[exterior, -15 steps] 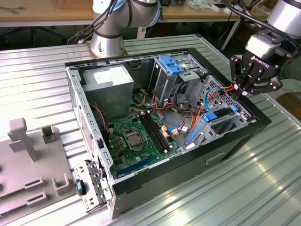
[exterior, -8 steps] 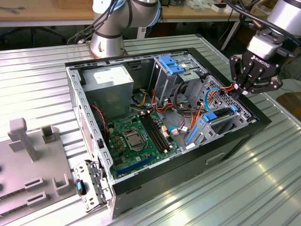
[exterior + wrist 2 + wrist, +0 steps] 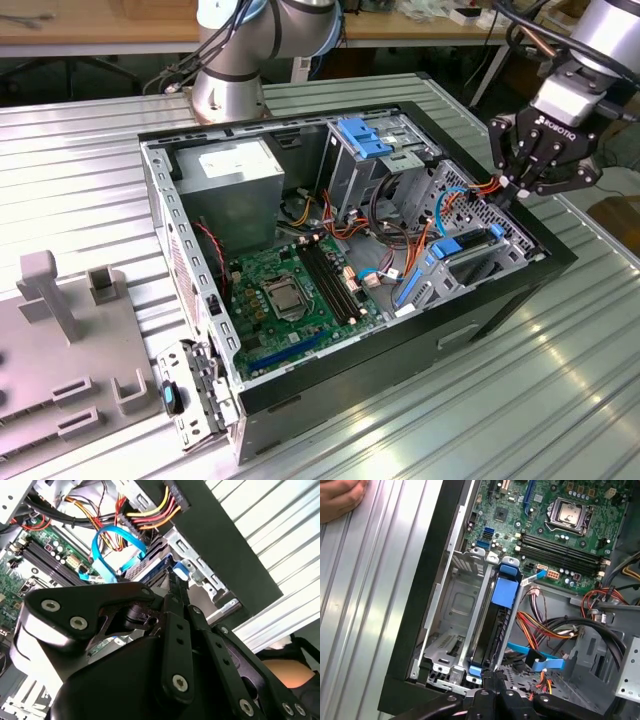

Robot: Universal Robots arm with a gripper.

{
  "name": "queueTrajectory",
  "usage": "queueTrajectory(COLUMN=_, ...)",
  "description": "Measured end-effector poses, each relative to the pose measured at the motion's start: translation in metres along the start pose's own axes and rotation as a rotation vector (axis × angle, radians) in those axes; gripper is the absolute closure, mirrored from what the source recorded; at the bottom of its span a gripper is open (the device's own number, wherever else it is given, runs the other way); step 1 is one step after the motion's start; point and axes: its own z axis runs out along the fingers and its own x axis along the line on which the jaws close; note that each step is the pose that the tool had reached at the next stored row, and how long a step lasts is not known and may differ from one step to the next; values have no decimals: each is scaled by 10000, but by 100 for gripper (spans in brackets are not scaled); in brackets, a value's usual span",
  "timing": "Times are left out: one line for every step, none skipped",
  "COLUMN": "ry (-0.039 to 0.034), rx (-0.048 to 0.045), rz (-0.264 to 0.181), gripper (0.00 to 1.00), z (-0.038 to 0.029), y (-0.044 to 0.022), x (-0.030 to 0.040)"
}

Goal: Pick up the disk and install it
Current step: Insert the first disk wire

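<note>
Installing looks to be in hand: the disk (image 3: 488,630) stands on edge in the drive bay (image 3: 451,602), just ahead of the claw (image 3: 490,675), whose fingers are drawn together at its near end, so seating it calls for a straight push along the bay.

Table (image 3: 560,400): ribbed bare metal, glossy. Case (image 3: 170,215): dull grey sheet metal inside, matt black shell. Disk (image 3: 504,591): smooth blue plastic rails. Gripper (image 3: 515,187): matt black.
</note>
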Motion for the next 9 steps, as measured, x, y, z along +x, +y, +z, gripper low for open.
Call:
queueTrajectory(ry=2, rx=0, rz=-12, gripper=89, z=-1, y=-20, x=-6)
queueTrajectory(ry=-1, rx=1, rz=-22, gripper=89, z=1, y=-35, x=-16)
queueTrajectory(ry=-1, rx=1, rz=-36, gripper=89, z=1, y=-53, x=-28)
queueTrajectory(ry=-1, rx=1, rz=-52, gripper=89, z=0, y=-67, x=-38)
queueTrajectory(ry=-2, rx=2, rz=-70, gripper=89, z=1, y=-84, x=-52)
queueTrajectory(ry=-2, rx=2, rz=-87, gripper=89, z=0, y=-100, x=-66)
queueTrajectory(ry=-2, rx=3, rz=-114, gripper=89, z=0, y=-124, x=-84)
queueTrajectory(ry=-4, rx=4, rz=-143, gripper=89, z=1, y=-151, x=-105)
queueTrajectory(ry=-5, rx=5, rz=-168, gripper=89, z=1, y=-171, x=-120)
